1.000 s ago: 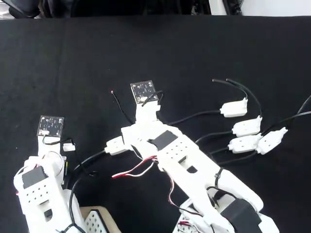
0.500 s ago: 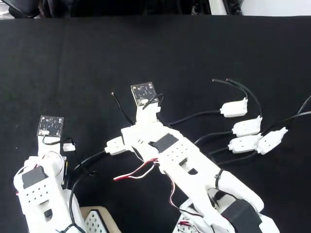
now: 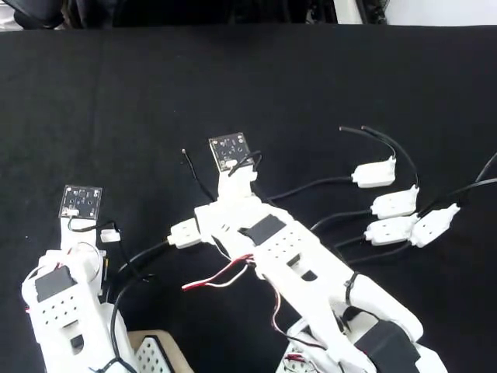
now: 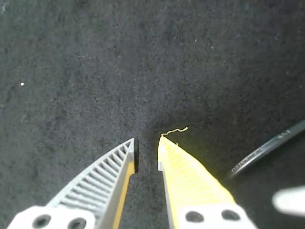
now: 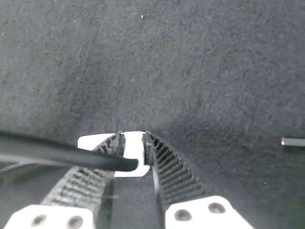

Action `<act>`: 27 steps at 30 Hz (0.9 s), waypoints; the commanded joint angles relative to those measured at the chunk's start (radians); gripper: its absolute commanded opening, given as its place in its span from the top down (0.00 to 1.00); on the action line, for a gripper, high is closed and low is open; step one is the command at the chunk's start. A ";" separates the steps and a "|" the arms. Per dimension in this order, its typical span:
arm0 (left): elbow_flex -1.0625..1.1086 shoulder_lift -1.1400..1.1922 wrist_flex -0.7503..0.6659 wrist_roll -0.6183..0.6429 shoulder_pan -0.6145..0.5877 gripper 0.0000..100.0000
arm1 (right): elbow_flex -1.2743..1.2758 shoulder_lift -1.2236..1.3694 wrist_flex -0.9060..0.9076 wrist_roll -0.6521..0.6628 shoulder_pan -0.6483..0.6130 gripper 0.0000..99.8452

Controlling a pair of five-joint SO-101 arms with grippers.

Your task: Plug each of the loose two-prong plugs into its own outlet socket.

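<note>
My right gripper [image 5: 133, 137] is shut on a small white plug [image 5: 134, 150] whose black cord [image 5: 57, 153] runs off to one side. In the high view the right gripper [image 3: 231, 161] sits at the table's middle under a square tag. Several white plug and socket pieces [image 3: 394, 203] with black cords lie in a cluster at the right. The white plug [image 3: 184, 232] beside the right arm is the one I hold, and the smaller white piece by the left arm is a connector on its camera cable. My left gripper [image 4: 147, 145] hangs over bare black cloth at the near left [image 3: 81, 203], narrowly open and holding nothing.
A thin black wire with a bare end [image 3: 185, 153] lies just left of the right gripper; the wire end [image 5: 286, 141] rests on the cloth. Red and white arm wires [image 3: 221, 273] loop near the front. A black cord [image 4: 267, 149] crosses beside the left gripper. The black table [image 3: 116, 93] stretches far behind.
The right gripper with its plug has barely shifted; the loose wire end beside it has slid a little to the right and nearer. The left arm has not moved.
</note>
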 commanded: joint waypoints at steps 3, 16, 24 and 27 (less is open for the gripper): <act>-0.004 -0.009 -0.012 0.014 -0.008 0.91 | 0.001 0.004 0.021 0.011 -0.020 0.99; -0.004 -0.009 -0.012 0.014 -0.008 0.91 | 0.019 0.007 0.025 0.006 -0.094 0.99; -0.004 -0.009 -0.012 0.014 -0.008 0.91 | 0.022 0.039 0.023 0.011 -0.126 0.99; -0.004 -0.009 -0.012 0.014 -0.008 0.91 | -0.019 0.122 0.023 0.012 -0.172 0.99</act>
